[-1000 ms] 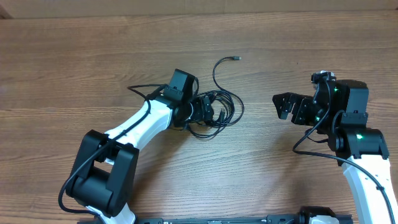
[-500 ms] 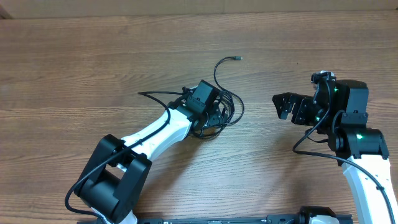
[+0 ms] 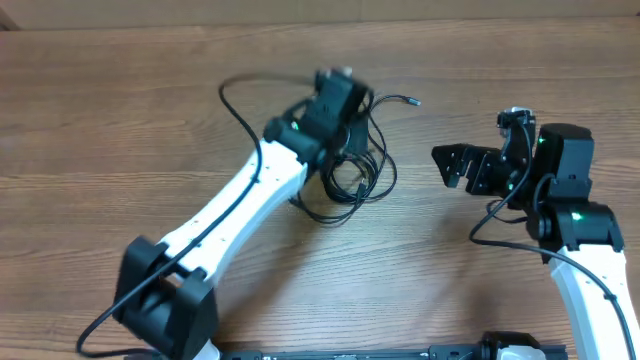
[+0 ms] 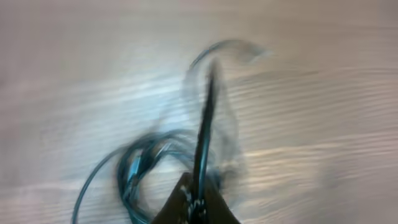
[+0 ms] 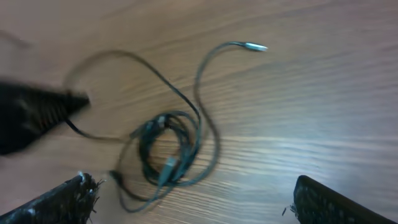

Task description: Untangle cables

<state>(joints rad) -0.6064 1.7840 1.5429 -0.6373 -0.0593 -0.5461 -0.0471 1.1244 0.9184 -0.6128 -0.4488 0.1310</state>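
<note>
Overhead straight down; 2 wrist views low, both on the cables (image 3: 355, 185).

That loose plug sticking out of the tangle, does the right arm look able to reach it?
Probably yes: the right gripper is open, and only bare table lies between it and the plug. The left gripper grips the cables close by, which could crowd it.

Left wrist view is all motion-smeared: the cables (image 4: 149, 165) are ghosted streaks with unreadable plug ends, and the left gripper (image 4: 196, 202) is one dark wedge cropped by the bottom edge, nipping a strand. Overhead, that gripper is blurred at upper centre and covers part of the tangle. In the right wrist view the right gripper (image 5: 189, 186) is cropped to finger stubs in the lower corners.
</note>
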